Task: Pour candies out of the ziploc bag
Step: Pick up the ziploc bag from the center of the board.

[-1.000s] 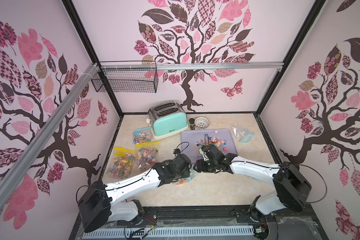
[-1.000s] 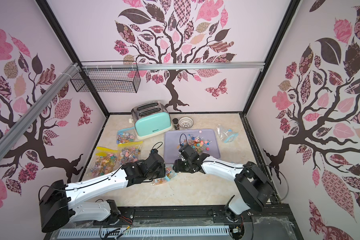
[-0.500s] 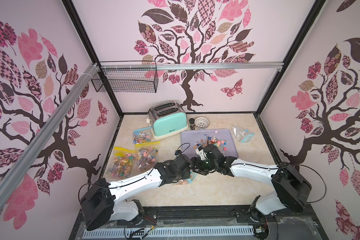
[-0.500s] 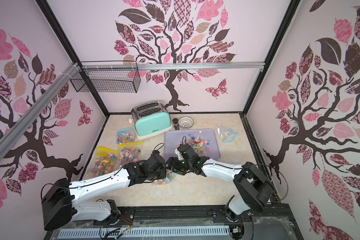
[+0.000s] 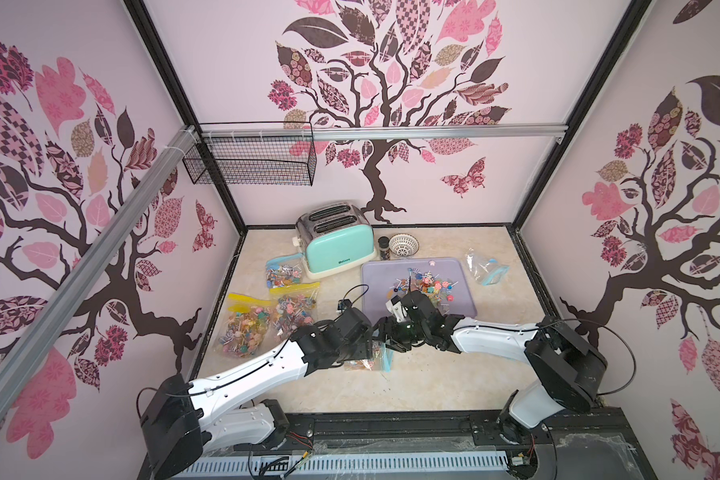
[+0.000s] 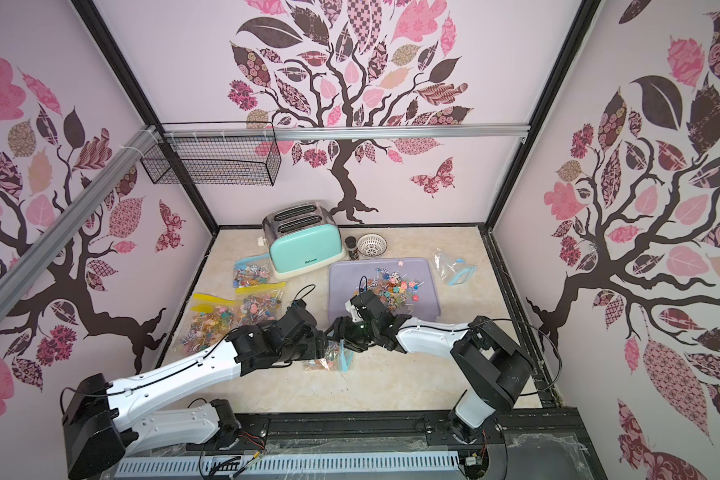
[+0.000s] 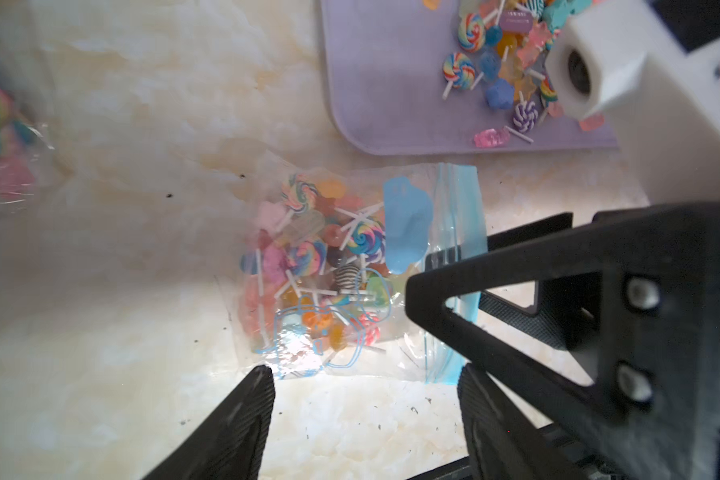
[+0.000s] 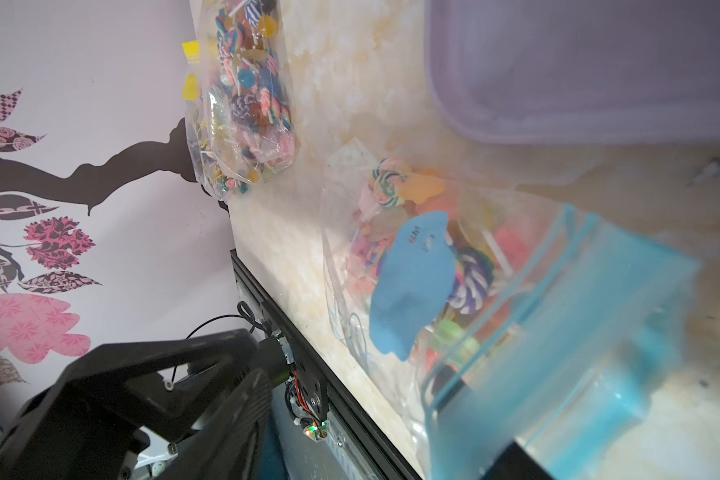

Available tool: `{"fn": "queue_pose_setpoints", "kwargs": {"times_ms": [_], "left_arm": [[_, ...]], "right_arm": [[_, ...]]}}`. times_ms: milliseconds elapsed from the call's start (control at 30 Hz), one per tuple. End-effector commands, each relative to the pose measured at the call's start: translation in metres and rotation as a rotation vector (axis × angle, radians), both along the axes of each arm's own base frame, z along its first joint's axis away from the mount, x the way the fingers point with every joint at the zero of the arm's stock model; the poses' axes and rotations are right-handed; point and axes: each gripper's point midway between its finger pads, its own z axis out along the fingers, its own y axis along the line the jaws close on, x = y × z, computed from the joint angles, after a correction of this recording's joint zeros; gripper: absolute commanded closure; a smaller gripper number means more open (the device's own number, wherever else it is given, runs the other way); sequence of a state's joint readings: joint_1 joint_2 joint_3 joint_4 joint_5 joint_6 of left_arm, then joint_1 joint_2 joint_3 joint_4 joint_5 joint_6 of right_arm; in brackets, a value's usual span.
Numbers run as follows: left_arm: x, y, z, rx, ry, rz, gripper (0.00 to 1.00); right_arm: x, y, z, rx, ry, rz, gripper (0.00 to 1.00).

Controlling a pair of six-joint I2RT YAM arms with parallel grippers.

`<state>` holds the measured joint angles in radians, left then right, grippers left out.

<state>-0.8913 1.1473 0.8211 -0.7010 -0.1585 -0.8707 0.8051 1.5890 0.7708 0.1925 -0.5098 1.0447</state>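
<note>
Clear ziploc bag [image 7: 329, 266] lies just beyond left fingers [image 7: 242, 424], apparently apart.

Top views bright, evenly lit, straight edges bowed near frame borders. Left wrist: white glare on ziploc bag [image 7: 341, 270]. Right wrist: bag's near edge blurred.

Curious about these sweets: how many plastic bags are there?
5: small bag left of the toaster; two yellow-zip bags by the left wall; blue-zip bag between the arms; empty bag right of the tray. Arms may hide more.
</note>
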Motion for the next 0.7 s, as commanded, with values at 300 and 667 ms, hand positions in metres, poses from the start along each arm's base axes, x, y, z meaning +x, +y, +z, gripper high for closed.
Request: {"fn": "queue_pose_setpoints", "kwargs": {"times_ms": [300,667], "left_arm": [[0.005,0.005,-0.039,-0.136,0.143,-0.032,0.18],[0.005,0.001,-0.074,-0.181,0.211,-0.042,0.15]], "right_arm": [[-0.014,-0.009,-0.001,-0.015,-0.026,0.033,1.00],[-0.014,-0.010,-0.001,-0.019,-0.035,0.036,1.00]]}}
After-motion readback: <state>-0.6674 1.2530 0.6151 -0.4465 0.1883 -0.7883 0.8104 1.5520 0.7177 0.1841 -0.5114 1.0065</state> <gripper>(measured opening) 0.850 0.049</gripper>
